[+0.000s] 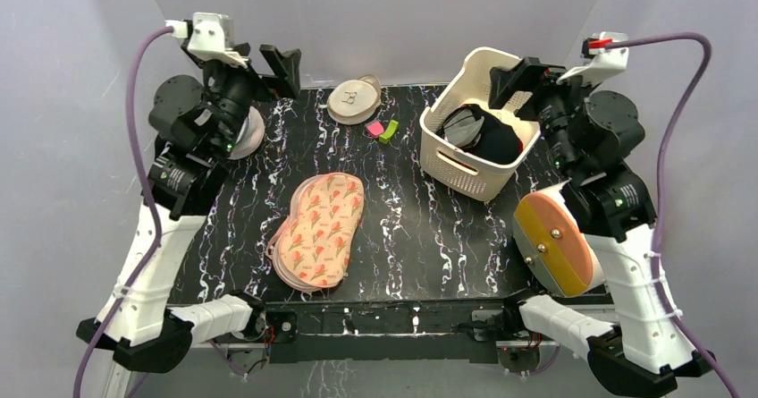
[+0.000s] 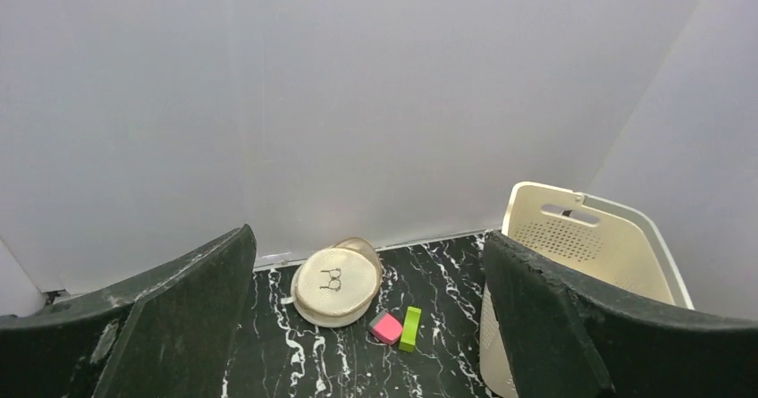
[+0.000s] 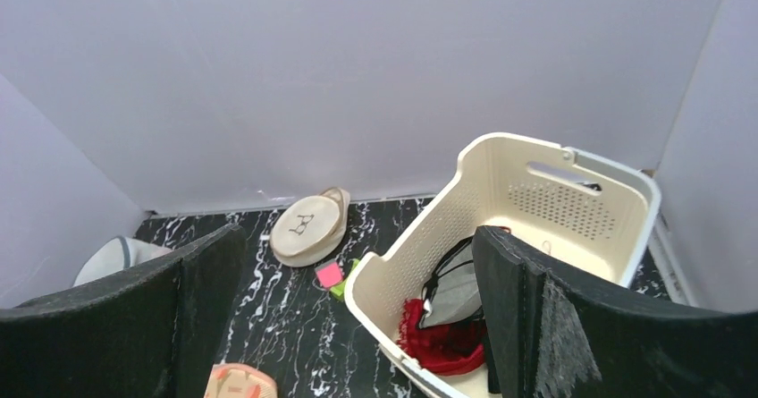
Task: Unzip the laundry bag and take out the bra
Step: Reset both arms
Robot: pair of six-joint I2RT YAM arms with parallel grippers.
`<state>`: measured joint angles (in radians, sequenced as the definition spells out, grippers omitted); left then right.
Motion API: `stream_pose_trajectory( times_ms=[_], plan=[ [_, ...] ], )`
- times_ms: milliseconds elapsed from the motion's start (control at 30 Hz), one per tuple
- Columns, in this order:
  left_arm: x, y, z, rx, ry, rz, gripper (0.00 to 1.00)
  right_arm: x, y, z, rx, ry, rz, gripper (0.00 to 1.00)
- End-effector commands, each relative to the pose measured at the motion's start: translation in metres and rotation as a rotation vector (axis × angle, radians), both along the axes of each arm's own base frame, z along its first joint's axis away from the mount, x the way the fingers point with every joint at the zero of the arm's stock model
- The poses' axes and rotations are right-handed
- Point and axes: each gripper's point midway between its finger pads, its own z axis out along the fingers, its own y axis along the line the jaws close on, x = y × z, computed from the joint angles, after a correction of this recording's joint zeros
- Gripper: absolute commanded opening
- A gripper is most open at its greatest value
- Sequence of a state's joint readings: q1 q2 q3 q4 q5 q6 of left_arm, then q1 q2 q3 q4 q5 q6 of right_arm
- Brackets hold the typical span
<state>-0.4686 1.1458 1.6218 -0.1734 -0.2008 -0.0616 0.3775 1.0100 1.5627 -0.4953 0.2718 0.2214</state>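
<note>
The laundry bag (image 1: 319,228), a flat two-lobed beige-pink pouch with red-and-green prints, lies at the table's front middle; I cannot tell whether its zip is open. Its tip shows in the right wrist view (image 3: 240,382). A small grey rounded garment with black edging (image 1: 461,128), which fits the bra, lies in the cream basket (image 1: 447,161) on black and red clothes; it also shows in the right wrist view (image 3: 456,286). My left gripper (image 1: 273,69) (image 2: 366,237) is raised at the back left, open and empty. My right gripper (image 1: 517,78) (image 3: 356,232) is raised over the basket, open and empty.
A round beige disc pouch (image 1: 354,99) lies at the back middle, with a pink block (image 1: 374,128) and a green block (image 1: 388,131) beside it. A round grey-white domed pouch (image 1: 252,134) sits under the left arm. Grey walls close in three sides.
</note>
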Motion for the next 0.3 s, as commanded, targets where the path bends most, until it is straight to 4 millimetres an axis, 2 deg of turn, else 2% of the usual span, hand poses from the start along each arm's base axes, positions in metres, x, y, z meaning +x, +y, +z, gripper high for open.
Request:
stream_pose_trajectory(
  times_ms=[0, 133, 267],
  plan=[
    [-0.008, -0.003, -0.006, -0.001, 0.050, -0.035, 0.98, -0.012, -0.021, 0.020, -0.052, -0.065, -0.077, 0.98],
    [-0.016, 0.007, -0.003, -0.035, 0.028, -0.001, 0.98, -0.018, -0.035, 0.019, -0.039, -0.072, -0.144, 0.98],
    [-0.018, 0.011, -0.005, -0.055, 0.034, 0.013, 0.98, -0.020, -0.027, 0.012, -0.071, -0.074, -0.092, 0.98]
  ],
)
